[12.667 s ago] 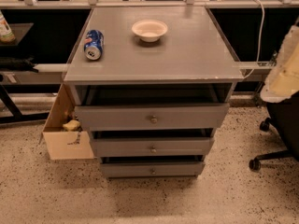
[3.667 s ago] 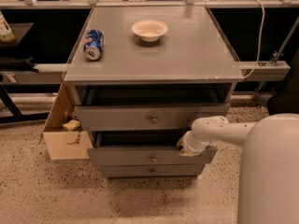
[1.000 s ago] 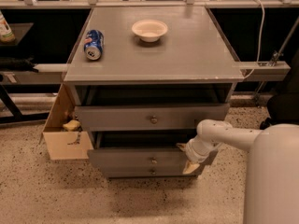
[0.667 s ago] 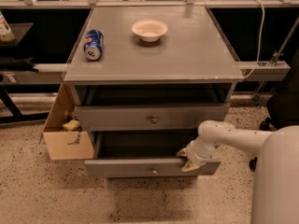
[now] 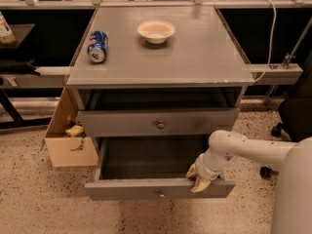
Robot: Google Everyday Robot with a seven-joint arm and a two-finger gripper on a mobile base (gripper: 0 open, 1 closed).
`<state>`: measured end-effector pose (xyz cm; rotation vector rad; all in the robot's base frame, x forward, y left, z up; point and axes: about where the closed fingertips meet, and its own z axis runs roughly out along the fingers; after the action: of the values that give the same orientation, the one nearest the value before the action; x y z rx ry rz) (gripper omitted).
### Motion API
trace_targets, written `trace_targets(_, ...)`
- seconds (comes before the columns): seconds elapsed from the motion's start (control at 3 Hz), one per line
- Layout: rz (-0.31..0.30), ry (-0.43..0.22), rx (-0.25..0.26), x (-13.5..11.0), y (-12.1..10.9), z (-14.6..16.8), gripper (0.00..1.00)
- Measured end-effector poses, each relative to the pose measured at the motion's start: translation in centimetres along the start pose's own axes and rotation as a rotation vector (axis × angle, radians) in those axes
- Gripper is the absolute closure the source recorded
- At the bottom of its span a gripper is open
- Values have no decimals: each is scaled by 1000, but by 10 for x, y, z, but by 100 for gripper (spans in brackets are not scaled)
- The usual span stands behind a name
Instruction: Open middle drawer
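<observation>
The middle drawer [image 5: 146, 188] of the grey cabinet stands pulled well out, its dark inside showing and its small round knob [image 5: 161, 194] at the front's lower middle. My gripper [image 5: 198, 178] sits at the right end of the drawer's front edge, its tan fingers [image 5: 201, 185] hooked over the top of the front panel. The white arm [image 5: 243, 150] reaches in from the right. The top drawer [image 5: 158, 123] above is closed, with its knob [image 5: 160, 125] in view. The lowest drawer is hidden under the open one.
A blue soda can [image 5: 97, 46] lies on its side and a white bowl [image 5: 156, 30] stands on the cabinet top [image 5: 195, 52]. An open cardboard box [image 5: 68, 135] sits on the floor at the cabinet's left. A black chair base [image 5: 285, 126] is at the right.
The middle drawer has slid out toward the camera from nearly closed to wide open. My gripper has moved forward and down with its front edge.
</observation>
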<state>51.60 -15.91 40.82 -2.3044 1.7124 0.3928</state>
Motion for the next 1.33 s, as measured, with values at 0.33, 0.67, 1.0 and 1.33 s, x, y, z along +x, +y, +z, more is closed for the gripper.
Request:
trace_targets(0.33, 9, -80, -43, -10, 14, 10, 100)
trace_targets(0.67, 9, -80, -43, -10, 14, 10, 100)
trace_targets(1.0, 25, -160, -77, -19, 36, 15, 100)
trace_targets(1.33, 26, -164, -78, -18, 36, 15, 100)
